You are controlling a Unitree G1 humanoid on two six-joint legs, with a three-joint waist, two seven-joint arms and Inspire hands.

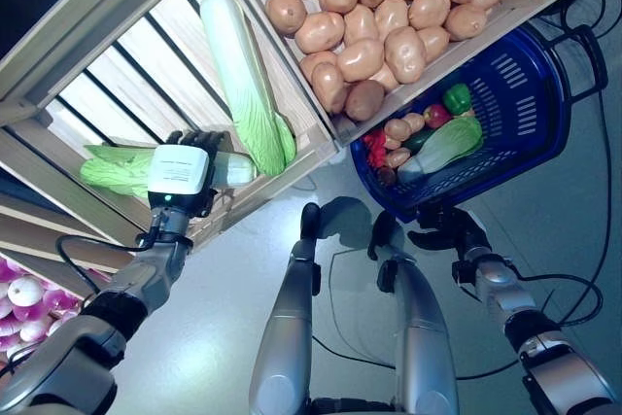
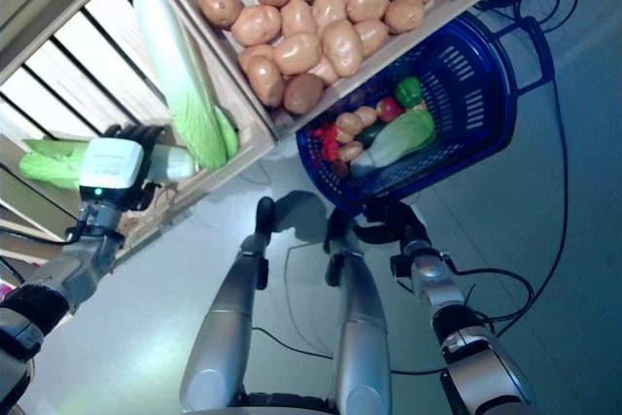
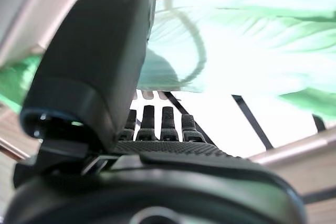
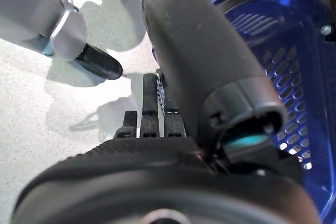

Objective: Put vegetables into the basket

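A napa cabbage [image 1: 112, 168] lies flat on the slats of a wooden crate [image 1: 117, 55]. My left hand [image 1: 183, 170] rests over its middle, and the white stem end sticks out past the hand. In the left wrist view the cabbage [image 3: 236, 51] lies just beyond the thumb, and the fingers [image 3: 163, 124] reach straight over it with a gap. A second, longer cabbage [image 1: 243, 75] leans in the same crate. My right hand [image 1: 447, 225] is open near the rim of the blue basket [image 1: 525, 94], holding nothing. The basket holds a cabbage [image 1: 442, 148], a green pepper [image 1: 457, 97], small potatoes and red vegetables.
A crate of potatoes [image 1: 389, 7] stands beside the cabbage crate, its corner overhanging the basket. Pink-white bulbs [image 1: 24, 291] show at the lower left, below the shelves. Grey floor lies under the basket.
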